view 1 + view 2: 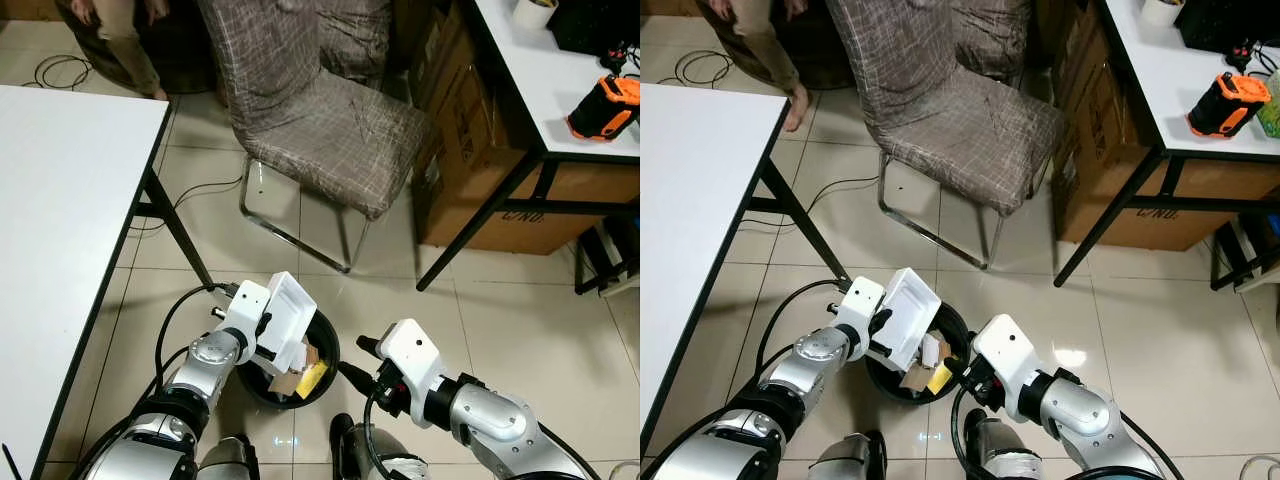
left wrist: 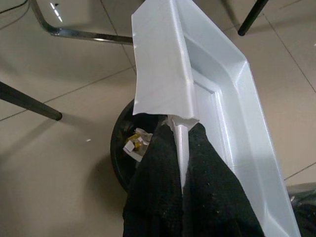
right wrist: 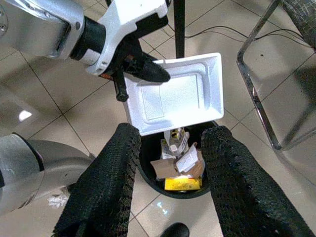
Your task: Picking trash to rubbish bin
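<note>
A white foam tray point(image 1: 285, 318) hangs tilted over the black round rubbish bin point(image 1: 331, 347) on the tiled floor just ahead of me. My left gripper point(image 2: 180, 163) is shut on the tray's edge, seen from the side as black fingers point(image 3: 143, 69) clamping the rim. The bin point(image 3: 173, 193) holds cardboard scraps, paper and a yellow piece point(image 3: 182, 184). My right gripper point(image 3: 173, 133) stands open just right of the bin, its two fingers point(image 1: 355, 375) pointing at the bin's side with nothing between them.
A plaid-covered chair point(image 1: 320, 110) with chrome legs stands just beyond the bin. A white table point(image 1: 60, 220) is on the left; another table point(image 1: 560, 70) with an orange tool point(image 1: 605, 105) and a cardboard box point(image 1: 470, 150) are on the right. A person's leg point(image 1: 125, 45) is at the far left.
</note>
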Robot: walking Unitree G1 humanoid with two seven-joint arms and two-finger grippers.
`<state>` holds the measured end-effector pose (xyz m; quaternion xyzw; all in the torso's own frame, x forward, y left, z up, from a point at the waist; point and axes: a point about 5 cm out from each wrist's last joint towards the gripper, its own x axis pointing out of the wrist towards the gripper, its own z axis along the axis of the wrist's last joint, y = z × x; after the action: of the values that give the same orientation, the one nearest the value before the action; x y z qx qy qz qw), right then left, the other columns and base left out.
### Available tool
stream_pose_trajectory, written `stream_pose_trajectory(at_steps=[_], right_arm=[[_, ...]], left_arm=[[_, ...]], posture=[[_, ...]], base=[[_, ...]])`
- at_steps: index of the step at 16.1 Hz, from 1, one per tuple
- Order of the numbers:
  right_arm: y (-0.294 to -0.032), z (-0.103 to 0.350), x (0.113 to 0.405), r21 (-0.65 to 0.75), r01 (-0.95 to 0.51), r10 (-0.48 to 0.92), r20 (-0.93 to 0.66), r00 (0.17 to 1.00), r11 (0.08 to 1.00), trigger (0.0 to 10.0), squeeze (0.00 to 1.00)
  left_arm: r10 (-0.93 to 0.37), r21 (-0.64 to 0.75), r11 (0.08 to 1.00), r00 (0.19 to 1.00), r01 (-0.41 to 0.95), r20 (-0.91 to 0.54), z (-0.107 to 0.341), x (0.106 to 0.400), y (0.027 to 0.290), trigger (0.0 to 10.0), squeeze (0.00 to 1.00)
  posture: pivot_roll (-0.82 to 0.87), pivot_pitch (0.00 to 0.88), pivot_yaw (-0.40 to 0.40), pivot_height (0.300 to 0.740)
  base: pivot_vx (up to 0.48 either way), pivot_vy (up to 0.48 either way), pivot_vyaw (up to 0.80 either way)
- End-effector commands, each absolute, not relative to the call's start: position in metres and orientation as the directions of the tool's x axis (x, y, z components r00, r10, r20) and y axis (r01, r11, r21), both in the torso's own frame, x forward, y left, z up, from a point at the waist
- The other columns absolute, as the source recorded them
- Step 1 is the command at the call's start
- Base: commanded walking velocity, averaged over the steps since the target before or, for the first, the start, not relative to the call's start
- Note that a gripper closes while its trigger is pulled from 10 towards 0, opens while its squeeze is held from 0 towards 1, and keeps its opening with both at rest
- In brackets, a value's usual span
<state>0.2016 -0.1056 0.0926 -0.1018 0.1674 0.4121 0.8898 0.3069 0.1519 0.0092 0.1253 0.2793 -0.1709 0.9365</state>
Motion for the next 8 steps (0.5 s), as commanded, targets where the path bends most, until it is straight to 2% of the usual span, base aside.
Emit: stream_pose_trajectory(at_steps=[1,2,3,4,8], right_arm=[[-0.1051,0.0939,0.2002,-0.040,-0.774,0.705,-0.385,0.595,0.632,10.0,0.00],[-0.1049,0.0941,0.2011,-0.040,-0.774,0.705,-0.384,0.596,0.632,10.0,0.00],[-0.1048,0.0941,0.2016,-0.040,-0.774,0.705,-0.384,0.596,0.632,10.0,0.00],[-0.1055,0.0938,0.2031,-0.041,-0.772,0.704,-0.384,0.598,0.634,10.0,0.00],[-0.1065,0.0922,0.2029,-0.043,-0.769,0.700,-0.385,0.602,0.638,10.0,0.00]], left_arm=[[-0.253,0.139,0.908,0.780,0.396,-0.572,0.0078,0.3062,0.1505,10.0,0.00],[-0.259,0.131,0.908,0.781,0.397,-0.569,0.0085,0.3069,0.1500,10.0,0.53],[-0.261,0.129,0.909,0.781,0.397,-0.568,0.0088,0.3072,0.1498,10.0,0.89],[-0.267,0.129,0.907,0.783,0.402,-0.562,0.0102,0.3084,0.1490,10.0,1.00],[-0.267,0.139,0.905,0.790,0.403,-0.553,0.0137,0.3120,0.1485,10.0,1.00]], posture=[[-0.16,0.266,-0.074,0.740],[-0.16,0.264,-0.072,0.740],[-0.16,0.264,-0.072,0.740],[-0.16,0.262,-0.070,0.740],[-0.16,0.258,-0.069,0.740]], base=[[0.000,0.000,0.00],[0.000,0.000,0.00],[0.000,0.000,0.00],[0.000,0.000,0.00],[0.000,0.000,0.00]])
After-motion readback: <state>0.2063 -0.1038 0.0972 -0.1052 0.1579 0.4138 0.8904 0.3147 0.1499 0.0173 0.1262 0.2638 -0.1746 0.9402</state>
